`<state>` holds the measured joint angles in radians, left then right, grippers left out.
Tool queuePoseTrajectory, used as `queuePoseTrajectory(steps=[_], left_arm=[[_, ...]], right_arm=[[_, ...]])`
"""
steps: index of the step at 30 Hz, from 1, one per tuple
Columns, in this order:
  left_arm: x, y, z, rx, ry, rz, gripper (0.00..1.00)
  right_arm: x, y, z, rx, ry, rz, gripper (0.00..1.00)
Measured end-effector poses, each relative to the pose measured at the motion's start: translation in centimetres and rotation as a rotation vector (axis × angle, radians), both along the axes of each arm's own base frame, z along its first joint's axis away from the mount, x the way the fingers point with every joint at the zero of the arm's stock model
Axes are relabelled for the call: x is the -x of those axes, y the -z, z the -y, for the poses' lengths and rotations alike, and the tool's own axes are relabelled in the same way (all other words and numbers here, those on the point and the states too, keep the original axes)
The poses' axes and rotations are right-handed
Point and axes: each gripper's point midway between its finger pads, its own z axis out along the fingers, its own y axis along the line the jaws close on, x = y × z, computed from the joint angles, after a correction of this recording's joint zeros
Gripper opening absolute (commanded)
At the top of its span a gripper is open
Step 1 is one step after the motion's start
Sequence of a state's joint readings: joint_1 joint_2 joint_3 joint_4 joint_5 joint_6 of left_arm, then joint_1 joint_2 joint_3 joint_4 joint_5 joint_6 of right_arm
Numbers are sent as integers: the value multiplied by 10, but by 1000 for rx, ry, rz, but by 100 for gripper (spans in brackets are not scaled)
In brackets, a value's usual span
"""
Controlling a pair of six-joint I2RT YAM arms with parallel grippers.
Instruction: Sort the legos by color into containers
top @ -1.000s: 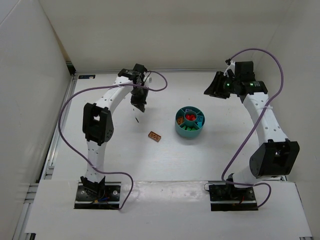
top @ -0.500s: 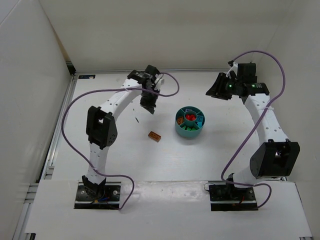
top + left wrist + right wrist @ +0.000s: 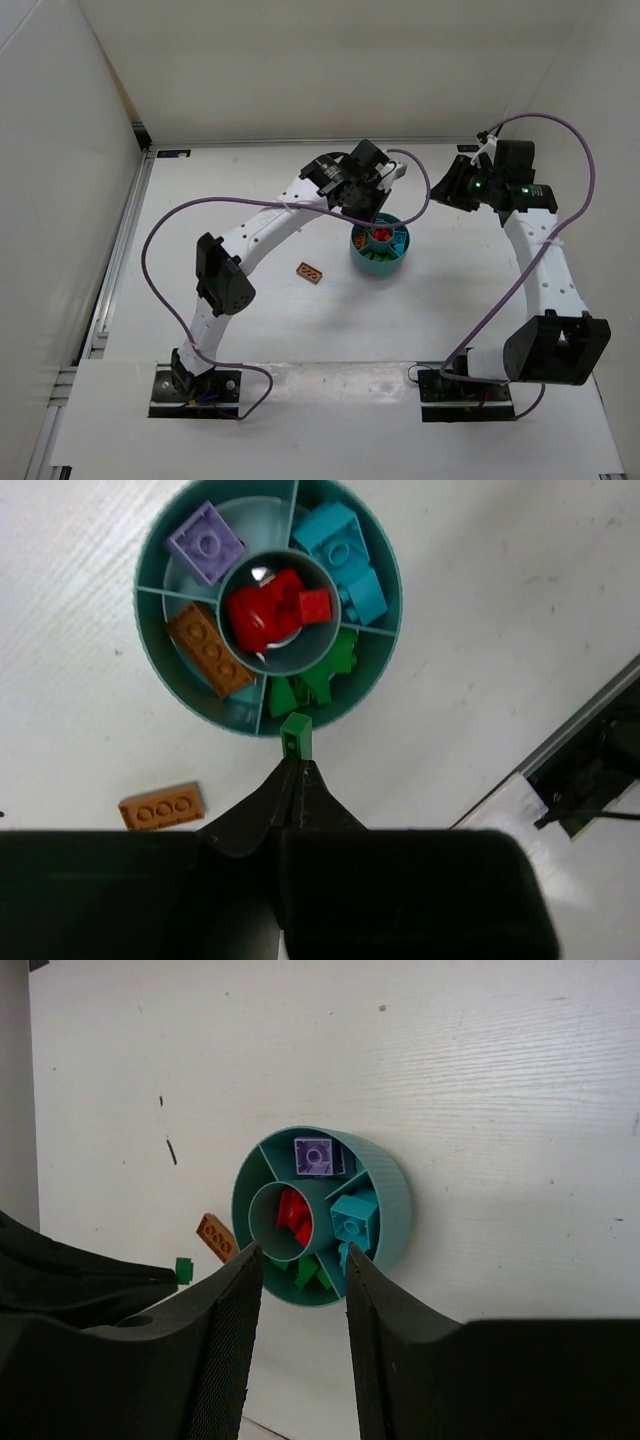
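The round teal bowl (image 3: 379,255) sits mid-table, split into compartments; it also shows in the left wrist view (image 3: 388,610) and the right wrist view (image 3: 392,1200). It holds red bricks (image 3: 270,610) in the central cup, a purple brick (image 3: 205,545), teal bricks (image 3: 345,550), an orange brick (image 3: 208,650) and green bricks (image 3: 315,675). My left gripper (image 3: 296,763) is shut on a small green brick (image 3: 295,735) just above the bowl's rim, by the green compartment. An orange flat brick (image 3: 310,272) lies on the table left of the bowl. My right gripper (image 3: 300,1260) is open and empty, off to the bowl's right.
White walls enclose the table on the left, back and right. A metal rail (image 3: 120,260) runs along the table's left edge. Purple cables (image 3: 150,250) loop from both arms. A small dark speck (image 3: 172,1152) lies on the table.
My left arm has swung right from the table's back left to the bowl, carrying the green brick. My right gripper has shifted slightly to the right.
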<state>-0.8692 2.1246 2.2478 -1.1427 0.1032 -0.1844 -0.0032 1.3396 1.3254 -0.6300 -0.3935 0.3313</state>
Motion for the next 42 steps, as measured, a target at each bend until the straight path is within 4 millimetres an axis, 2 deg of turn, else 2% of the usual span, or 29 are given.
queuePoseTrajectory(steps=[5,13,20,23,25,27,29,32,36,38,42], left_arm=[[-10,-3,8,9,-17,42,18],[-9,18,12,-38,-15,34,18],[-8,19,14,-43,-14,39,18],[-10,20,11,-47,-29,38,24],[-10,24,6,-53,-54,21,38],[-8,36,-9,-71,-103,-18,53],[-2,52,-35,-105,-172,-72,63],[5,71,-85,-159,-312,-145,64],[13,84,-147,-203,-504,-201,64],[19,93,-167,-232,-569,-214,64],[27,120,-190,-283,-629,-236,64]], right_arm=[[-2,-3,13,1,37,10,42],[-2,-3,15,3,41,9,42],[-2,-3,14,4,35,10,42],[-1,-2,11,20,19,15,42],[0,0,8,31,10,14,42],[1,1,5,39,-1,12,42],[1,2,5,43,-5,11,42],[3,3,1,50,-15,7,42],[5,7,-10,54,-52,0,42],[5,10,-16,55,-70,-8,42],[6,17,-25,59,-98,-30,42]])
